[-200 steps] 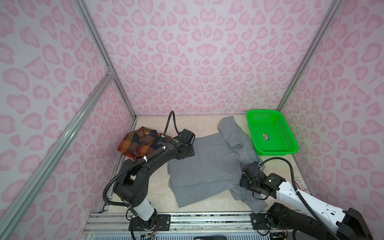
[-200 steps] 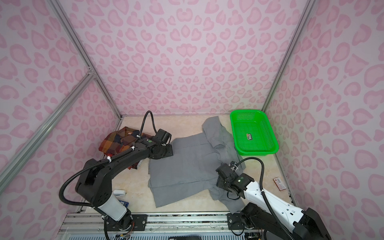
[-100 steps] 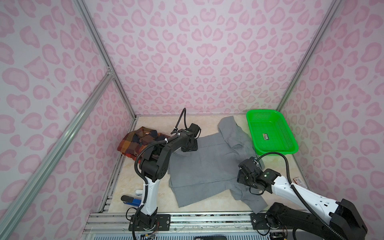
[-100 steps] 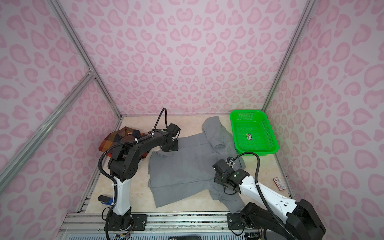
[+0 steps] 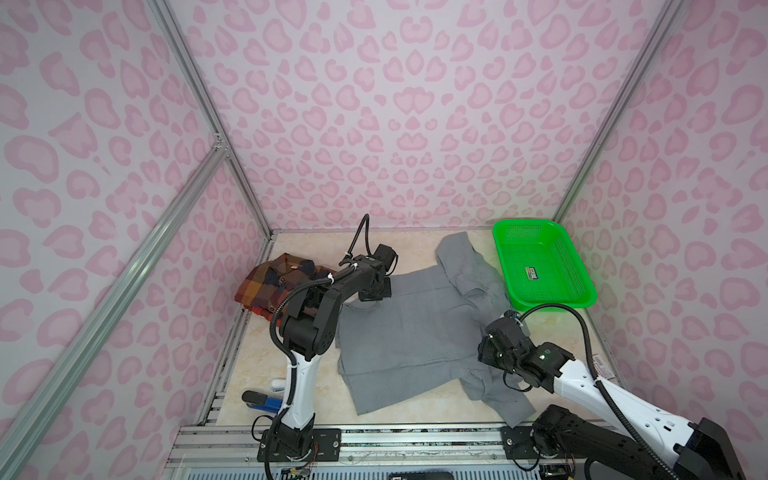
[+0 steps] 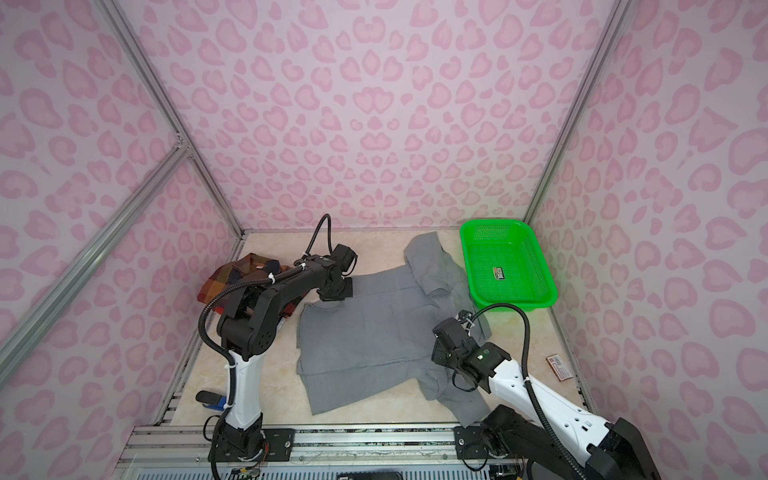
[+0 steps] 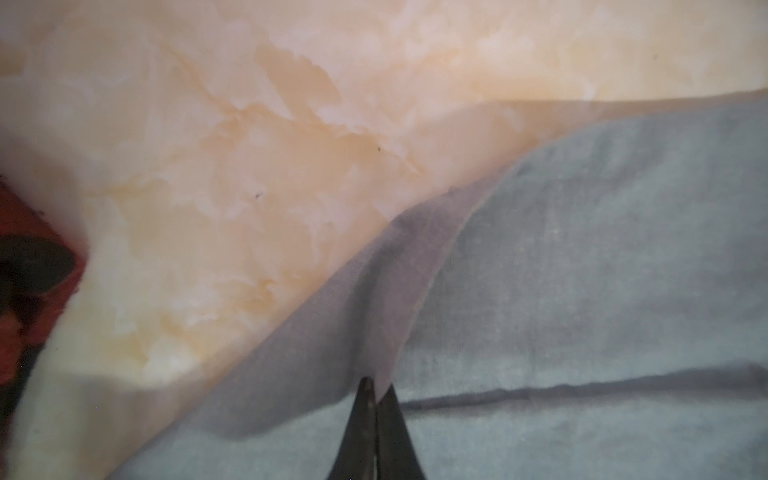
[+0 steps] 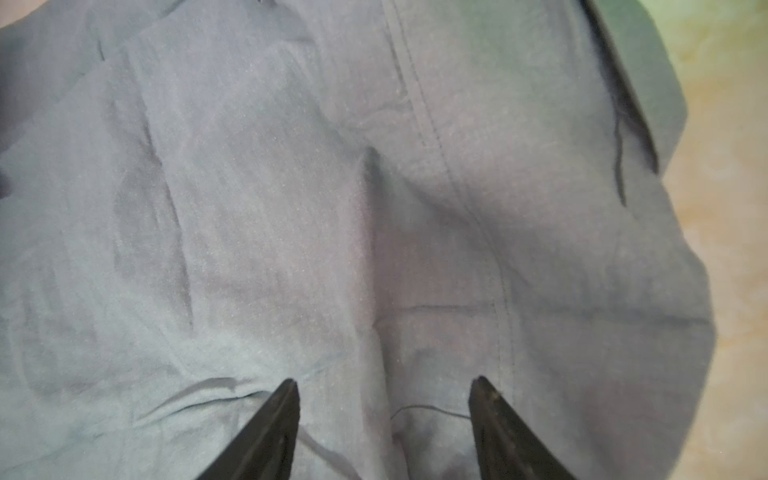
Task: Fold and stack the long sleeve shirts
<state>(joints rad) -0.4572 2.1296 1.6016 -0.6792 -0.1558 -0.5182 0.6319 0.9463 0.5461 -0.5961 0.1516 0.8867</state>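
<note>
Gray shirt (image 5: 407, 332) spread flat, sleeves rumpled; left pincer (image 7: 376, 388) pinching its edge; right pincer (image 8: 384, 380) spread; plaid shirt (image 5: 270, 282) bunched.

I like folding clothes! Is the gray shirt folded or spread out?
Spread out: the gray shirt lies mostly flat across the table, one sleeve beside the green basket.

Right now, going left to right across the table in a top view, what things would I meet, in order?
Plaid shirt → gray shirt → green basket.
</note>
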